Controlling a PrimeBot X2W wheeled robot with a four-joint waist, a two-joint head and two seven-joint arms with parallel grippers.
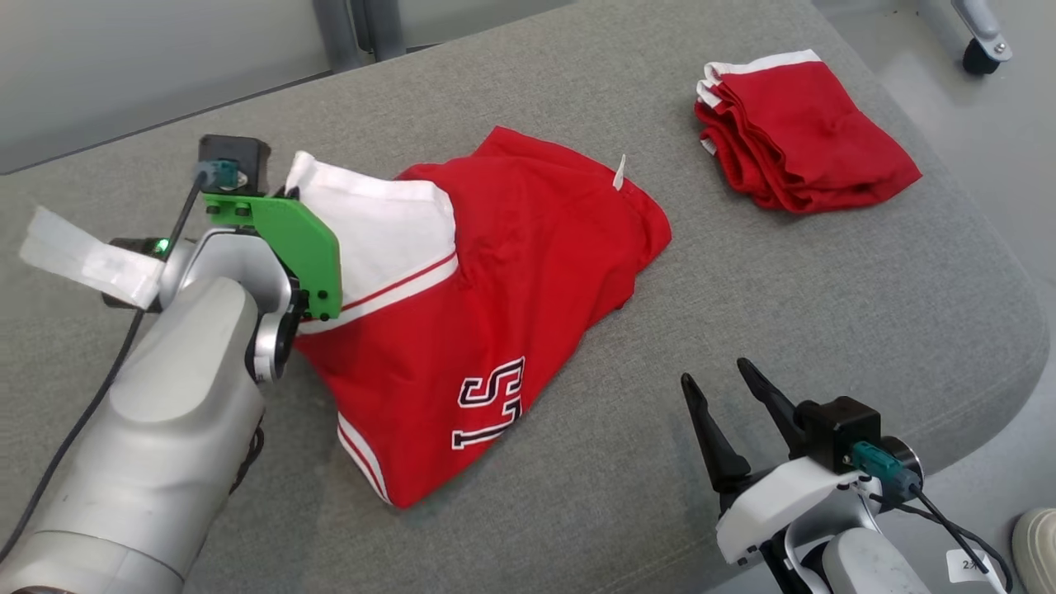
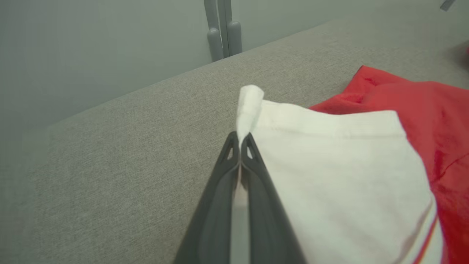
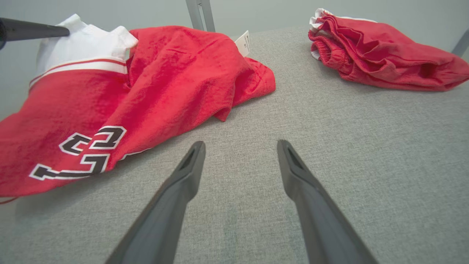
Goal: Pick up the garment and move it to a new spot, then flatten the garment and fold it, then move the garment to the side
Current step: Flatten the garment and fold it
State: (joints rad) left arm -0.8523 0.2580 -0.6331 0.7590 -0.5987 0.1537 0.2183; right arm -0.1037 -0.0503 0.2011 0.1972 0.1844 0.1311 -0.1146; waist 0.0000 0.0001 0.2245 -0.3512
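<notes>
At the far left, your left gripper (image 2: 240,138) has its two dark fingers pressed together on a corner of the red jersey's (image 1: 495,272) white sleeve (image 1: 375,235). In the left wrist view a small fold of white cloth sticks out past the fingertips (image 2: 250,143), and the rest of the sleeve spreads off to their right. In the head view the green wrist bracket (image 1: 289,247) hides the fingers, with the white cloth coming out just behind it.

The jersey lies on the grey cushion (image 1: 742,313), a little left of centre. Its held white end is raised off the fabric surface, while the red body slopes down from the grip and rests crumpled on the cushion. The black numerals with white outlines (image 1: 492,402) sit on the near part, towards you. A small white tag (image 1: 619,172) stands up at the far edge.

Further right, your right gripper (image 1: 714,371) is low over bare cushion with its fingers spread wide and nothing between them. The jersey is to its left and apart from it; in the right wrist view, the nearest red edge lies just beyond the left fingertip (image 3: 198,148), not touching.

At the far right corner of the cushion, a folded red garment with white trim (image 1: 804,132) lies well apart from both grippers and from the jersey.
</notes>
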